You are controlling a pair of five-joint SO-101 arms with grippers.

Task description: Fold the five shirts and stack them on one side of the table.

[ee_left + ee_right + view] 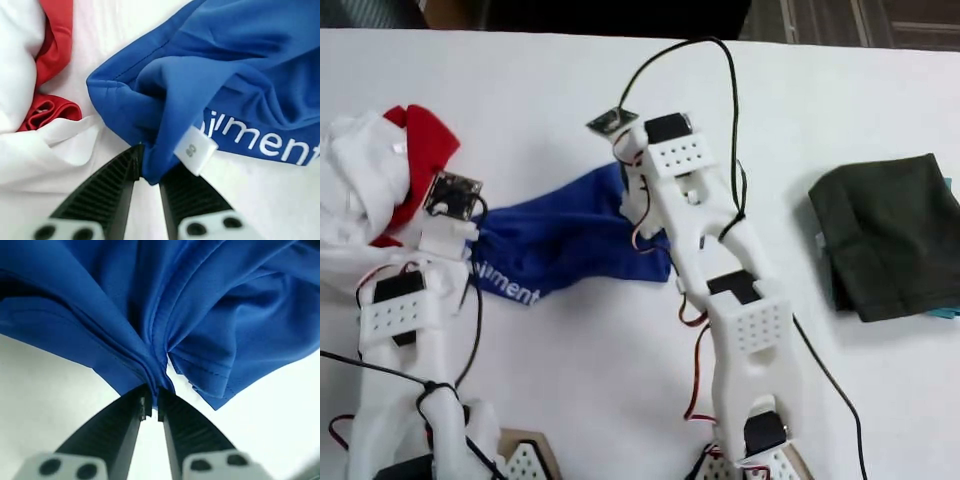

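The blue shirt lies bunched near the table's middle, stretched between the two arms; the left jaws clench a fold at its end nearer the left edge, beside a white tag; the right jaws clench gathered hem at its other end; its long axis runs left to right across the table. One red shirt and white cloth, count unclear, heap at the left edge; one dark green shirt lies folded by the right edge.
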